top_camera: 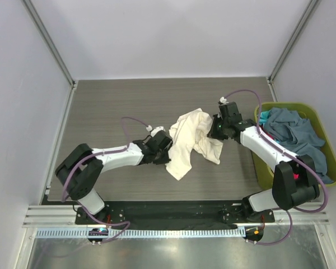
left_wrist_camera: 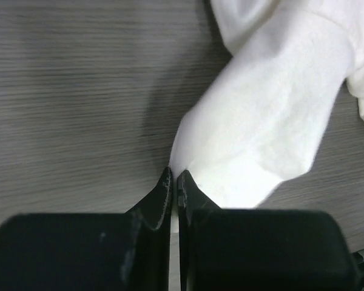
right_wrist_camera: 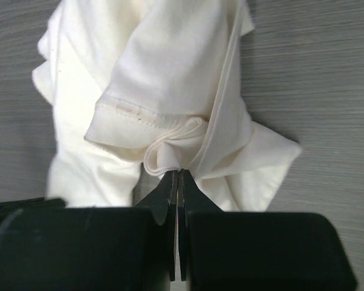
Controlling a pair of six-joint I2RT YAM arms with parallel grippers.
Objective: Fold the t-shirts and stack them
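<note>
The cream shirt (top_camera: 193,140) lies in a crumpled heap in the middle of the counter (top_camera: 112,106). Seen from above, its long side runs from about 1 o'clock down to 7 o'clock. The left pincer (top_camera: 168,150) is at the shirt's 9 o'clock side. Its two fingers are pressed together, and the wrist view shows a bit of the shirt's edge pinched in the tips. The right pincer (top_camera: 215,129) is at the shirt's 3 o'clock side, a little higher up the heap. It is pressed together too, and it pinches a small fold of cloth next to a stitched hem. So the shirt sits right between the two pincers, and each one touches it, so neither arm is nearer. It looks like the next move is to pull the shirt open and flat. That turns on this: the left pincer would go toward 9 o'clock and the right toward 3 o'clock, across the shirt's long side. The other shirts (top_camera: 294,131) wait in the green basket (top_camera: 260,162) at the 3 o'clock edge.
</note>
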